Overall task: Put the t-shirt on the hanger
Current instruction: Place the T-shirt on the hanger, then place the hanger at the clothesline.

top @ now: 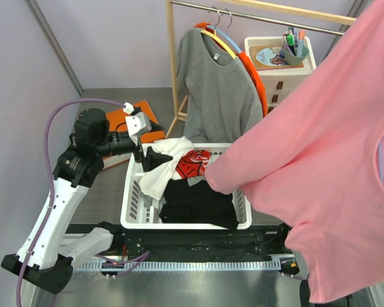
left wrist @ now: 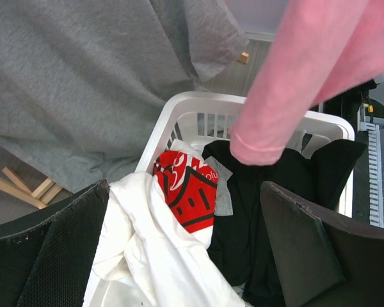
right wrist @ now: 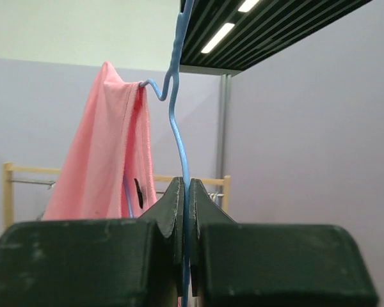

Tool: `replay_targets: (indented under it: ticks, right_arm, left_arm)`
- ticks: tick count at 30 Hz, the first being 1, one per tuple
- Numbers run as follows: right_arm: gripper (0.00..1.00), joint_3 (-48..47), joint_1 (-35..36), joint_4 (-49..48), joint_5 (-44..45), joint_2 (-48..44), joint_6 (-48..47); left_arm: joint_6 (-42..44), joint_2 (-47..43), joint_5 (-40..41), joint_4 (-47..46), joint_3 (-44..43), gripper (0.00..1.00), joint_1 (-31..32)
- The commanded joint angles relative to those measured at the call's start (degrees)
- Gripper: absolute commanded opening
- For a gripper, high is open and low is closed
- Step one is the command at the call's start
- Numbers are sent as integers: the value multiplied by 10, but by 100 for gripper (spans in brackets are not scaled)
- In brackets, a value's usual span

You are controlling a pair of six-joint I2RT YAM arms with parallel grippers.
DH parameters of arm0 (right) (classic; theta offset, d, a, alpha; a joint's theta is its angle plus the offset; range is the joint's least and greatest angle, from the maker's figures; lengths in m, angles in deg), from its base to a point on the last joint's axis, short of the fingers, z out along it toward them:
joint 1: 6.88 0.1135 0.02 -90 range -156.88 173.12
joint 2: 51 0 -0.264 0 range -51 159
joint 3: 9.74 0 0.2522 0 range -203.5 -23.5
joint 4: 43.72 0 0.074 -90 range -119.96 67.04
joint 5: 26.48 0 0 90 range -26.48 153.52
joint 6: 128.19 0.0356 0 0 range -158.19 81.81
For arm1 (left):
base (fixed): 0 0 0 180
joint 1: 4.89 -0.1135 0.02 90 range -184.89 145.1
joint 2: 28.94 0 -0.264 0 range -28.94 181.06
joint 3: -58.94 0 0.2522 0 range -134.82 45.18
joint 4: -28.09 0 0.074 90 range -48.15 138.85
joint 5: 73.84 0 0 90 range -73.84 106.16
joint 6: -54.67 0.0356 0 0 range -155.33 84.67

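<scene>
The pink t-shirt [top: 326, 160] hangs high on the right and fills that side of the top view, one sleeve [left wrist: 288, 83] dangling over the basket. In the right wrist view it [right wrist: 109, 153] drapes over the light-blue wire hanger [right wrist: 177, 128], a small dark label showing. My right gripper [right wrist: 184, 192] is shut on the hanger's wire just below the hook; this gripper is outside the top view. My left gripper [top: 155, 158] hovers open over the basket's left side, its fingers [left wrist: 57, 249] spread wide above the white garment with nothing between them.
A white laundry basket [top: 131, 211] holds a white garment with a red print [top: 192, 164] and black clothes [top: 198, 201]. Behind it a grey shirt [top: 217, 83] hangs on a wooden rack [top: 173, 64]. A white drawer unit [top: 285, 77] stands back right, an orange box [top: 125, 121] back left.
</scene>
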Motion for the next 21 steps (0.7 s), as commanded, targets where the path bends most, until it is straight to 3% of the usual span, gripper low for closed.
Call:
replay_targets:
  ticks: [1, 7, 10, 16, 17, 21]
  right_arm:
    - [1, 8, -2, -155, 81, 90, -100]
    - [1, -17, 6, -222, 121, 151, -220]
    - [1, -8, 7, -236, 96, 146, -242]
    - [1, 54, 6, -113, 3, 77, -174]
    - [1, 69, 5, -76, -53, 55, -157]
    - [1, 131, 2, -2, -126, 27, -89]
  left_arm:
    - [-14, -9, -23, -46, 7, 100, -3]
    - [-10, -14, -35, -71, 41, 100, -2]
    - [-3, -15, -35, -74, 52, 100, -2]
    - [-5, -8, -42, -85, 66, 100, -3]
    - [-6, -7, -41, -85, 66, 100, -3]
    - [-12, -6, -42, -84, 68, 100, -3]
